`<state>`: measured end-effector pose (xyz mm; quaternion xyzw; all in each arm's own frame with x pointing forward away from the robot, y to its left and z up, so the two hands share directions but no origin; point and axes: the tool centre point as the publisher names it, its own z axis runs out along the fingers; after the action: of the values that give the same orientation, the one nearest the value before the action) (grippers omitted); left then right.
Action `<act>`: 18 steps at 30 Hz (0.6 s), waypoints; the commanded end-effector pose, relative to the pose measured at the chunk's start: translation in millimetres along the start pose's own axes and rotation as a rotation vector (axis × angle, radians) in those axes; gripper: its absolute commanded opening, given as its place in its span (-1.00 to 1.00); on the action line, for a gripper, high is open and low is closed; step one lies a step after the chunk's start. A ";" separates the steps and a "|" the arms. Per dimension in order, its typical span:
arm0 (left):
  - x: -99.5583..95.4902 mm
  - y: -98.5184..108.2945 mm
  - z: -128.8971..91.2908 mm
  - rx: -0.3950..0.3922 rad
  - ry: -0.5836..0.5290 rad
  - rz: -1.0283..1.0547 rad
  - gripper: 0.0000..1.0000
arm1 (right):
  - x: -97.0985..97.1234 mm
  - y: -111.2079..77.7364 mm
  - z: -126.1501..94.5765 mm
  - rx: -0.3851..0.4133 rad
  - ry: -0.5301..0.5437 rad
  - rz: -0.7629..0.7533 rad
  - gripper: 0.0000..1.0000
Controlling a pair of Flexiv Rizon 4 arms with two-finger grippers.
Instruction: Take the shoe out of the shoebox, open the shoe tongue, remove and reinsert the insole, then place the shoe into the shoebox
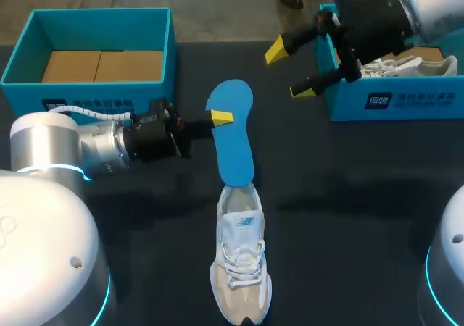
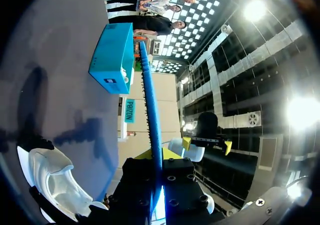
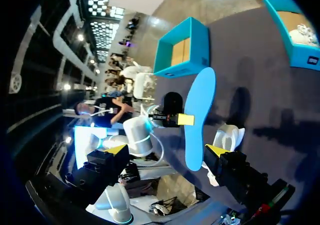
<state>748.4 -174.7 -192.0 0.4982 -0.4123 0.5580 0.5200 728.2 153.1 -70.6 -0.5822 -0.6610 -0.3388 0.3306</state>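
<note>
1. Presently, the left gripper [image 1: 220, 117] is clamped on the blue insole [image 1: 235, 148], gripping its edge near the far end.
2. The insole's long axis runs near-to-far. Its near end is held in the air well above the collar of the shoe [image 1: 241, 268], which sits mid-table with its toe toward the robot.
3. Judged step: insole removal or reinsertion. Reinsertion calls for feeding that near end down the collar, in line with the shoe.
4. The right gripper [image 1: 297, 69] hangs empty with its fingers spread wide, beside the right shoebox [image 1: 348, 105].

The insole [image 1: 234, 134] is matt blue and smooth — foam-like. The shoe [image 1: 241, 268] is pale mesh cloth with woven laces. The left shoebox [image 1: 109, 94] is matt teal card — brown card inside. The table [image 1: 348, 195] is dark, matt.
</note>
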 end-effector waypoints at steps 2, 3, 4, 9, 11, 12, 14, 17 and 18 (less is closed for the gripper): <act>0.2 0.8 0.3 0.002 -0.002 0.000 -1.00 | 12.9 7.3 3.9 0.028 -0.291 0.019 1.00; 0.2 0.8 0.3 0.002 -0.002 0.000 -1.00 | 15.1 7.6 4.8 0.033 -0.308 0.017 1.00; 0.2 0.8 0.3 0.002 -0.002 0.000 -1.00 | 17.2 8.0 5.0 0.035 -0.330 0.018 1.00; 0.2 0.8 0.3 0.002 -0.002 0.000 -1.00 | 26.9 7.0 6.9 0.022 -0.462 0.028 1.00; 0.2 0.8 0.3 0.002 -0.002 0.000 -1.00 | 31.3 6.2 8.1 0.015 -0.497 0.027 1.00; 0.2 0.8 0.3 0.002 -0.002 0.000 -1.00 | 33.8 5.6 9.0 0.014 -0.526 0.030 1.00; 0.2 0.8 0.3 0.002 -0.002 0.000 -1.00 | 37.9 4.9 10.9 0.004 -0.552 0.025 1.00; 0.2 0.8 0.3 0.002 -0.002 0.000 -1.00 | 42.8 4.6 13.9 0.000 -0.612 0.027 1.00; 0.2 0.8 0.3 0.002 -0.002 0.000 -1.00 | 44.8 4.6 15.2 0.000 -0.639 0.029 1.00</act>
<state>748.4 -174.7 -192.0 0.4982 -0.4123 0.5581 0.5200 727.3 183.1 -45.2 -0.6427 -0.7025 -0.2237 0.2084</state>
